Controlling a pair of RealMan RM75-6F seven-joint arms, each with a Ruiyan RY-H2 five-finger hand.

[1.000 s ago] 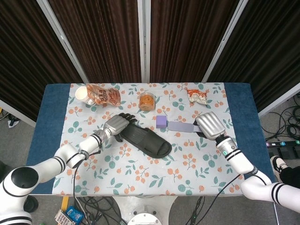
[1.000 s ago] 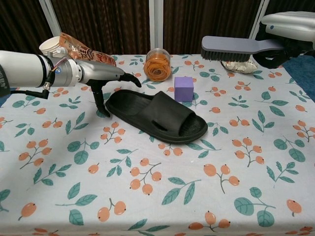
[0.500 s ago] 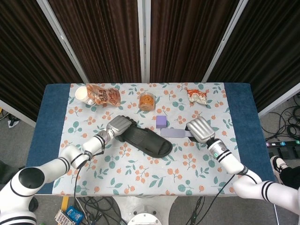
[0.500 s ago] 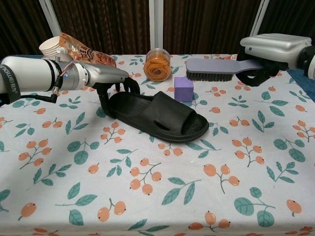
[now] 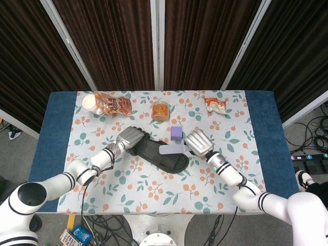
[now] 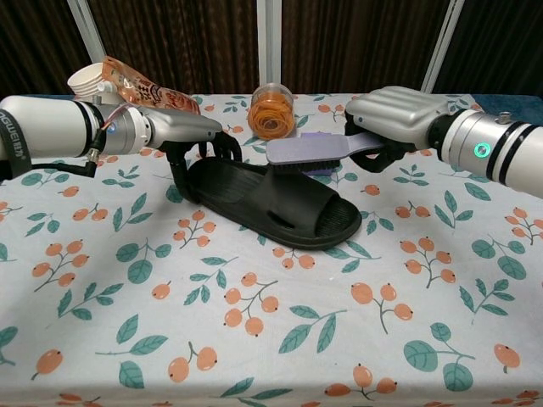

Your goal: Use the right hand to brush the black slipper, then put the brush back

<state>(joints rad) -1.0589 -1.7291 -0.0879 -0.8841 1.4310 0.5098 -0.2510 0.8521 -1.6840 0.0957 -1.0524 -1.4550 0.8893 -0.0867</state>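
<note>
the grey long-handled brush (image 6: 307,151) is gripped by its handle in the right hand (image 6: 397,117) over the black rubber slipper (image 6: 270,200), steadied at the heel by the left hand's (image 6: 182,131) curled fingers on the floral-clothed surface (image 6: 254,339); brushing appears barely begun, return pending.

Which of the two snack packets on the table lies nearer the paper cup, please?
The large orange packet at the back left, touching the paper cup; the smaller packet lies back right.

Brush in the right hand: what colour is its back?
Pale lilac-grey, with dark bristles underneath; the brush shows best in the chest view.
</note>
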